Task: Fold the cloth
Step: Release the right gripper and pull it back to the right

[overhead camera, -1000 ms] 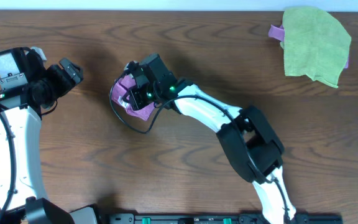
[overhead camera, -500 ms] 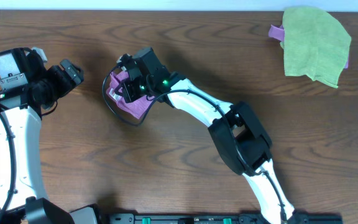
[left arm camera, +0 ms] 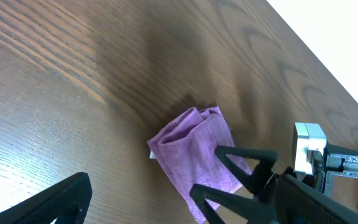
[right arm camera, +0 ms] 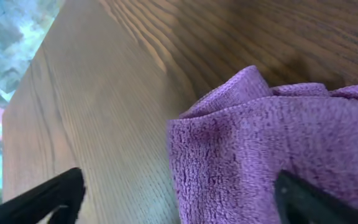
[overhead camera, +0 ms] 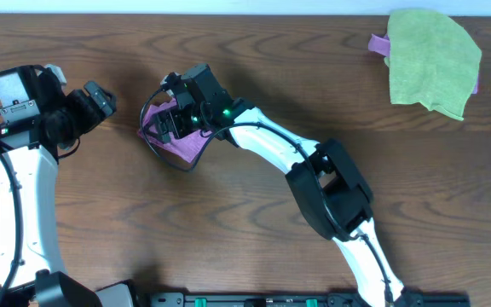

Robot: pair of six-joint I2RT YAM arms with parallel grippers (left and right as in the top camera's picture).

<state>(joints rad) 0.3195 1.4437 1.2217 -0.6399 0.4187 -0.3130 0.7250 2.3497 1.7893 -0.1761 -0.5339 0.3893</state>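
The purple cloth lies bunched and folded over on the wooden table, left of centre. My right gripper hovers right over it, open. In the right wrist view the cloth fills the space between the spread fingers of that gripper without being pinched. My left gripper hangs open to the left, apart from the cloth. In the left wrist view the cloth lies ahead of the left gripper, with the right arm's black fingers on it.
A green cloth lies at the far right corner on top of another purple cloth. The right arm's links stretch across the table's middle. The table's far edge runs just beyond the cloths.
The right gripper carried the purple cloth a little leftward, then opened and let it go. The left arm has stayed where it was.
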